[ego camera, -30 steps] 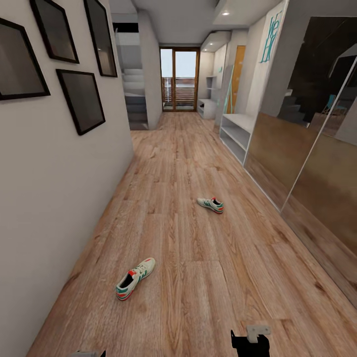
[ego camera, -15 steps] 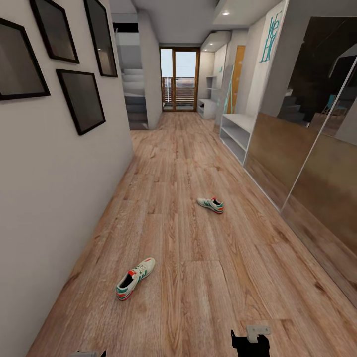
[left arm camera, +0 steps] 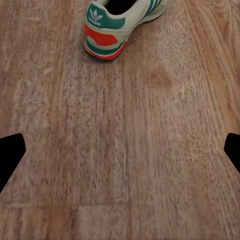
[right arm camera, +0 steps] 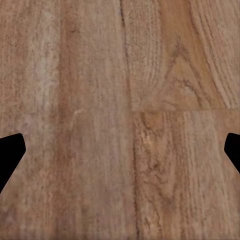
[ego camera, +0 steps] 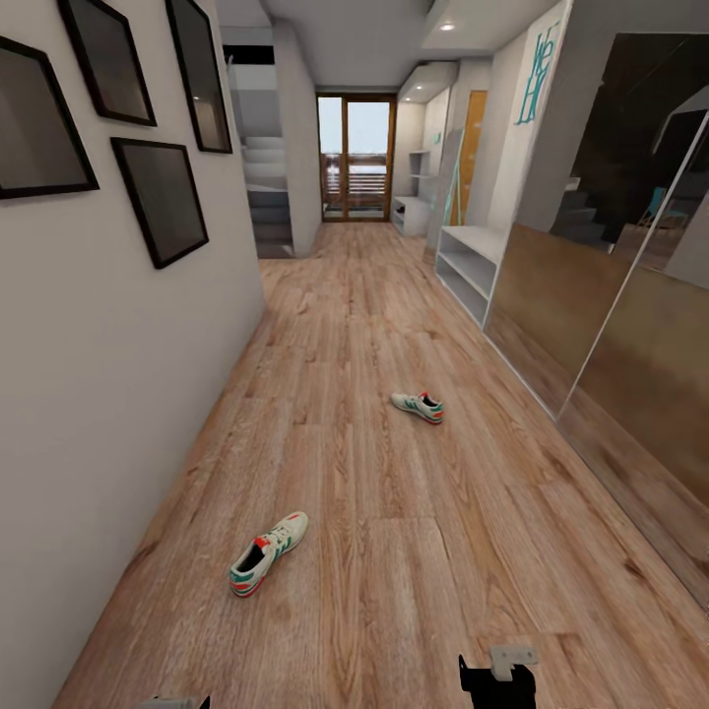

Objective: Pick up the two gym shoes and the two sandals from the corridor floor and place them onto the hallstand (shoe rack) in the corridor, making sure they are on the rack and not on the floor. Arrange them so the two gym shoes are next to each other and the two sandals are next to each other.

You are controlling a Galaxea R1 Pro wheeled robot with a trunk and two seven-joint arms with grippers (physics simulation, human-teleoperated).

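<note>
Two gym shoes lie apart on the corridor floor (ego camera: 394, 551). The near gym shoe (ego camera: 268, 553) is at the lower left, with its heel toward me. The far gym shoe (ego camera: 418, 405) rests mid-corridor. The hallstand (ego camera: 471, 258), a pale low unit with open shelves, stands along the right wall farther on. The sandals are out of view. My left gripper (left arm camera: 120, 152) is open above bare floor, and the near gym shoe's red heel (left arm camera: 107, 37) lies ahead of it. Open too, my right gripper (right arm camera: 120, 152) hangs over bare planks. Part of my right arm (ego camera: 497, 677) shows at the bottom edge.
A white wall with black picture frames (ego camera: 162, 197) runs along the left. Mirrored sliding doors (ego camera: 611, 295) line the right, nearer than the hallstand. A staircase (ego camera: 266, 187) and a glass door (ego camera: 356, 158) close the corridor's far end. Wide floor lies between the shoes.
</note>
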